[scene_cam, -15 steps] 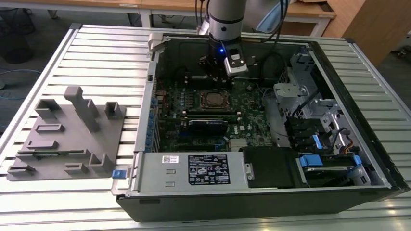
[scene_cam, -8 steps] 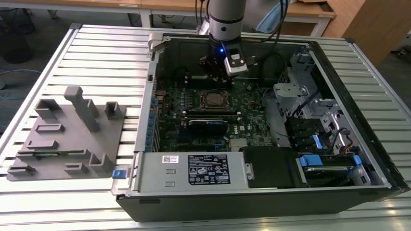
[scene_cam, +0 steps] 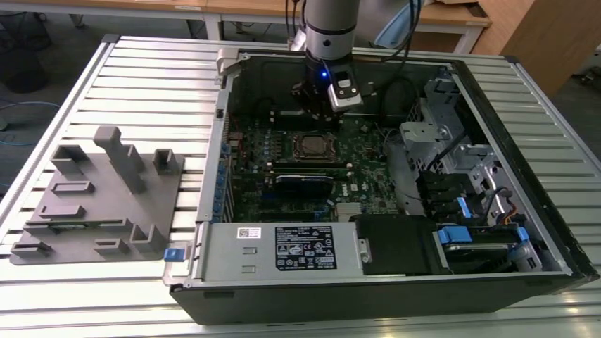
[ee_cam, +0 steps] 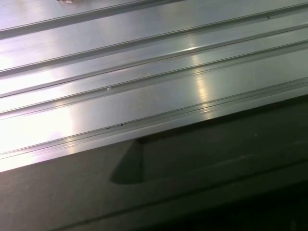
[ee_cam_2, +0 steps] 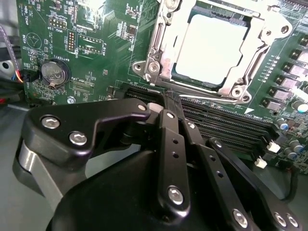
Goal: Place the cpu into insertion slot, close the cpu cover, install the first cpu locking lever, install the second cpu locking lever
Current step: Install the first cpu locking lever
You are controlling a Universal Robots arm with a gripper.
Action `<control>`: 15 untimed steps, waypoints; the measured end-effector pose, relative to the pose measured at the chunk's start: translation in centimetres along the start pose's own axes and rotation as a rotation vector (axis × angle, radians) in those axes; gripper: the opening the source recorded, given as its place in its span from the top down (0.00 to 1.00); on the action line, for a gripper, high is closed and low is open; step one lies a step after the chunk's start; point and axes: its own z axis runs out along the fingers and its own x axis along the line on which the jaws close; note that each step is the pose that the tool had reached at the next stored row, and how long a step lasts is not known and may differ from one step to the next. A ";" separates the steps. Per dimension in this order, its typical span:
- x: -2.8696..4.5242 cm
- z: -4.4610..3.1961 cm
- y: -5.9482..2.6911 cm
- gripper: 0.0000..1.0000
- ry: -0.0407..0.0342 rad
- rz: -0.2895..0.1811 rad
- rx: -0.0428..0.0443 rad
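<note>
Wooden desks point(scene_cam: 131, 5) line the far side of the room, and in front of them your work surface is a ribbed aluminium table point(scene_cam: 94, 303); in the first wrist view its grooves shine bright under the lights. On it lies the open computer case point(scene_cam: 376, 303). A grey moulded fixture tray point(scene_cam: 103, 190) sits just beside the case on the exterior view's left.

The arm point(scene_cam: 331, 28) reaches in from the far side, over the green motherboard point(ee_cam_2: 110, 57). Your gripper point(ee_cam_2: 168, 102) hangs low above the board, fingers pressed together with nothing between them. Its tips are over the long black memory slots point(ee_cam_2: 226, 122), just beside the insertion slot point(scene_cam: 313, 146) and on its far side in the exterior view.

The cpu cover point(ee_cam_2: 159, 43) lies flat on the socket. It frames the cpu point(ee_cam_2: 211, 45), which sits in the slot with its silvery top showing through the cut-out. Smallest of all, a coin cell battery point(ee_cam_2: 54, 72) sits on the board, well apart from the socket.
</note>
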 end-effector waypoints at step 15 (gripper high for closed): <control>0.24 -0.13 0.46 0.89 -0.0073 -0.001 0.0108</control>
